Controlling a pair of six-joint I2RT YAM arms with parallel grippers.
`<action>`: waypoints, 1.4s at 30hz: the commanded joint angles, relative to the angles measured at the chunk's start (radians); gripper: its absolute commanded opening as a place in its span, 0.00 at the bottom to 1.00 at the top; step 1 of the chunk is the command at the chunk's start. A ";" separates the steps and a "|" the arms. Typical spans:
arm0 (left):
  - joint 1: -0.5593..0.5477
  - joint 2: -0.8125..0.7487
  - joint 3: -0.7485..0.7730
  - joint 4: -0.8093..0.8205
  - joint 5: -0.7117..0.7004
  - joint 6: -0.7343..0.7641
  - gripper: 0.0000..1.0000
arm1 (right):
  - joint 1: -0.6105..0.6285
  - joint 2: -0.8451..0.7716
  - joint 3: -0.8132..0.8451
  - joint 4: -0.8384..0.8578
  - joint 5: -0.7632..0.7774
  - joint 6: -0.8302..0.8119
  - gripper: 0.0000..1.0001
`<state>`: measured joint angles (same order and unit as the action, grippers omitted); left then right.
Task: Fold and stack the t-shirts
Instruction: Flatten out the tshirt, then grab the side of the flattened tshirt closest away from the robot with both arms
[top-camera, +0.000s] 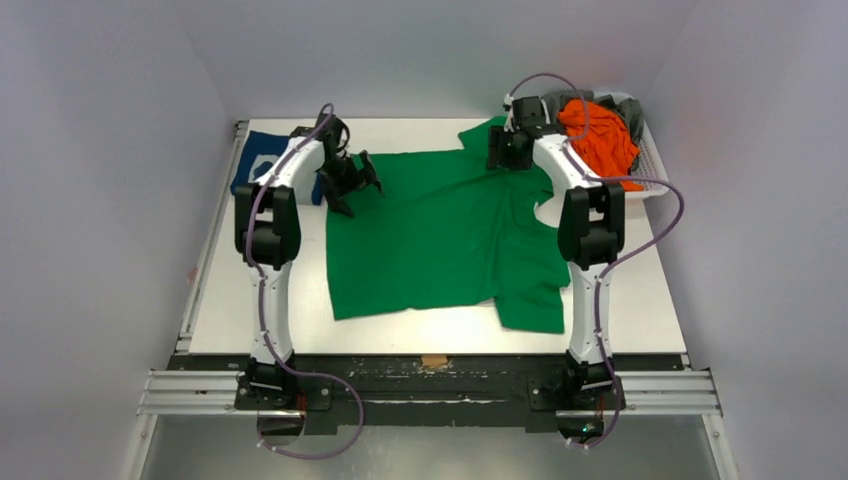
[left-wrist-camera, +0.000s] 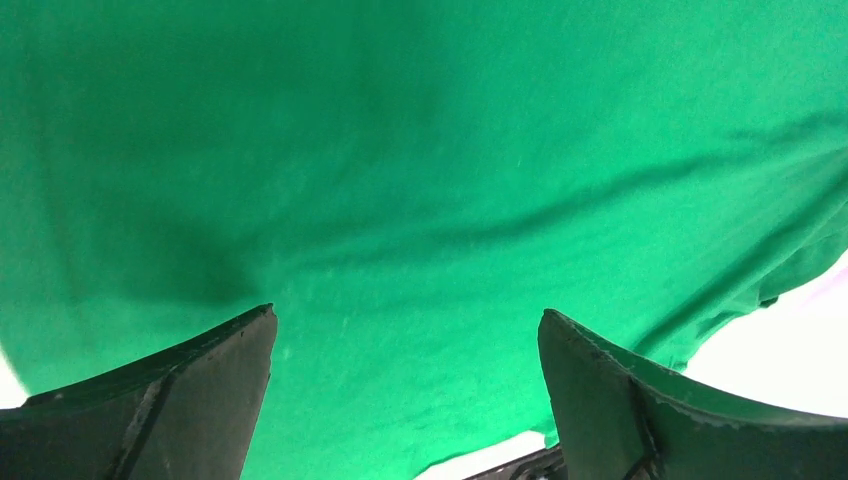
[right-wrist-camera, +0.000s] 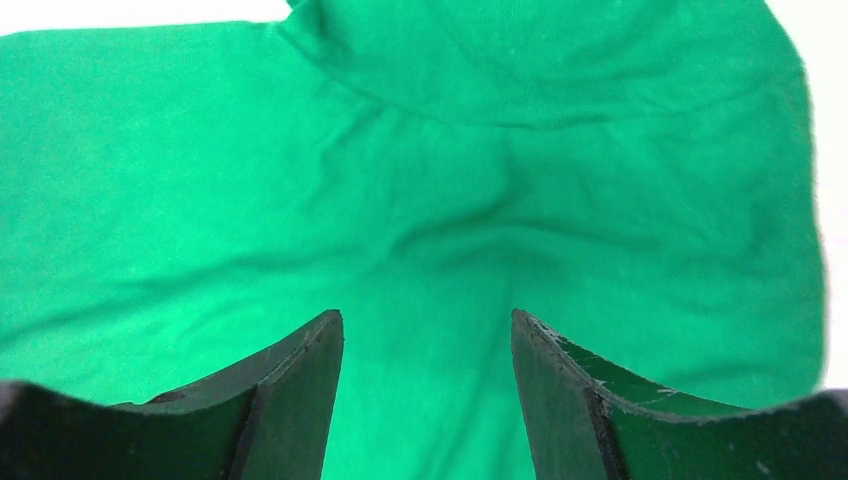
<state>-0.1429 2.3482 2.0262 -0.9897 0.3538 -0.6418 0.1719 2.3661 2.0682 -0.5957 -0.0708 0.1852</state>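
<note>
A bright green t-shirt (top-camera: 440, 235) lies spread flat on the white table, filling the left wrist view (left-wrist-camera: 420, 170) and the right wrist view (right-wrist-camera: 420, 180). My left gripper (top-camera: 352, 180) is open and empty above the shirt's far left corner. My right gripper (top-camera: 508, 150) is open and empty above the shirt's far right part, by a sleeve (right-wrist-camera: 560, 60). A folded navy blue t-shirt with white print (top-camera: 258, 165) lies at the far left, behind the left arm. An orange t-shirt (top-camera: 598, 135) and a grey one (top-camera: 625, 108) lie bunched in a basket at the far right.
The white basket (top-camera: 655, 170) stands at the table's far right corner. The table (top-camera: 640, 290) has bare strips left and right of the green shirt. A small tan mark (top-camera: 434, 360) sits at the front edge.
</note>
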 joint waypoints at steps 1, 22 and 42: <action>0.003 -0.272 -0.180 0.065 -0.056 0.007 1.00 | 0.000 -0.287 -0.151 0.112 0.014 -0.007 0.61; -0.174 -0.942 -1.164 0.085 -0.312 -0.280 0.75 | -0.002 -0.845 -0.959 0.448 0.247 0.305 0.66; -0.205 -0.870 -1.218 0.110 -0.469 -0.365 0.36 | -0.002 -0.842 -0.973 0.445 0.192 0.290 0.65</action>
<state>-0.3439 1.4666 0.7780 -0.8890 -0.0422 -0.9707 0.1715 1.5696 1.1023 -0.1928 0.1352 0.4763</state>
